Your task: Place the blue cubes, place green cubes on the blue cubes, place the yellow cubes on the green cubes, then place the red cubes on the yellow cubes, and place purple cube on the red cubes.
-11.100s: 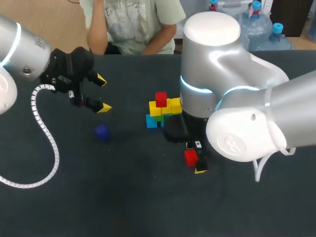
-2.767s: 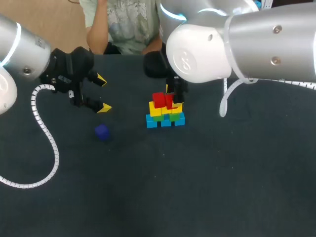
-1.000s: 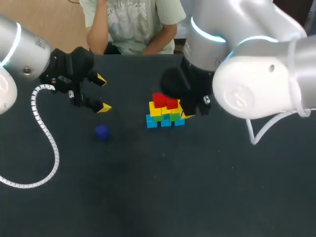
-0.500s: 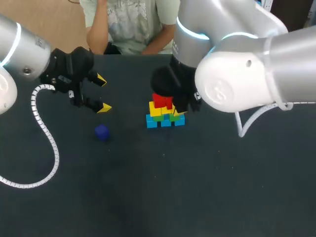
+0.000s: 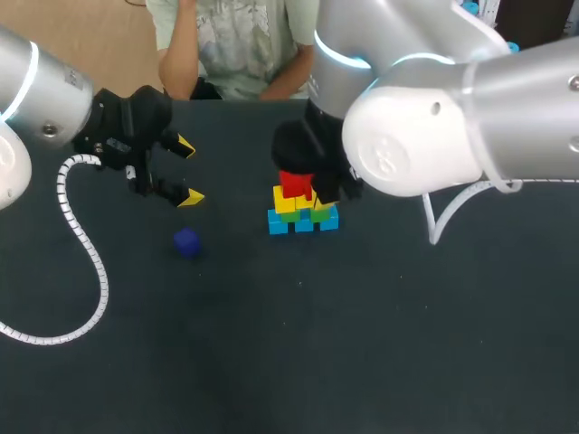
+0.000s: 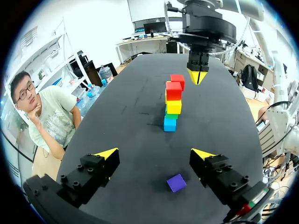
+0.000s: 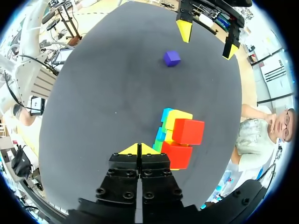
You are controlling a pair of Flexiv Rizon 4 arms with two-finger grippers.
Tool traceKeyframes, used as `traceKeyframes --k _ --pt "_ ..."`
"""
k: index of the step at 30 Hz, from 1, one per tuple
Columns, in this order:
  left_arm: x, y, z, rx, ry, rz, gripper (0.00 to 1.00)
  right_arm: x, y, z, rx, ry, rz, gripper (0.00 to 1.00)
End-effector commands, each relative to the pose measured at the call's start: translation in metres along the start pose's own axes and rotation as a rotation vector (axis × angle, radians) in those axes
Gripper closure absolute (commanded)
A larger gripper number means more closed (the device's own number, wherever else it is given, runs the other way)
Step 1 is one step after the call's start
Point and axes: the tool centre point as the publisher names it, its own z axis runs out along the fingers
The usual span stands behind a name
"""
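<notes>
The cube stack (image 5: 303, 210) stands mid-table: blue cubes (image 6: 170, 123) at the bottom, then green (image 6: 172, 115), yellow (image 6: 174, 106), and two red cubes (image 7: 188, 131) side by side on top. My right gripper (image 7: 139, 149) is shut and empty, just beside the red cubes (image 6: 174, 90) at their height; from above, its arm covers part of the stack. The purple cube (image 5: 186, 241) lies alone on the table to the left. My left gripper (image 5: 185, 172) hangs open above and behind the purple cube (image 6: 176, 182), holding nothing.
The left arm's white coiled cable (image 5: 81, 244) hangs over the table's left side. The dark tabletop (image 5: 298, 344) runs open in front of the stack and around the purple cube (image 7: 172, 58).
My right arm has swung left, closer over the stack, now hiding one red cube from above. Its gripper has shut. The left arm and the purple cube have not moved.
</notes>
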Motion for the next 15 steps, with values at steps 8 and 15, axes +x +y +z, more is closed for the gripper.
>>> traceKeyframes --k 8,15 --pt "0.0012 0.0006 0.0003 0.001 -0.003 0.002 0.00 0.0017 -0.0063 0.0040 -0.013 0.003 -0.005 1.00" --pt "0.0012 0.0006 0.0003 0.001 -0.003 0.002 0.00 0.0017 -0.0084 0.0044 -0.014 0.005 -0.009 1.00"
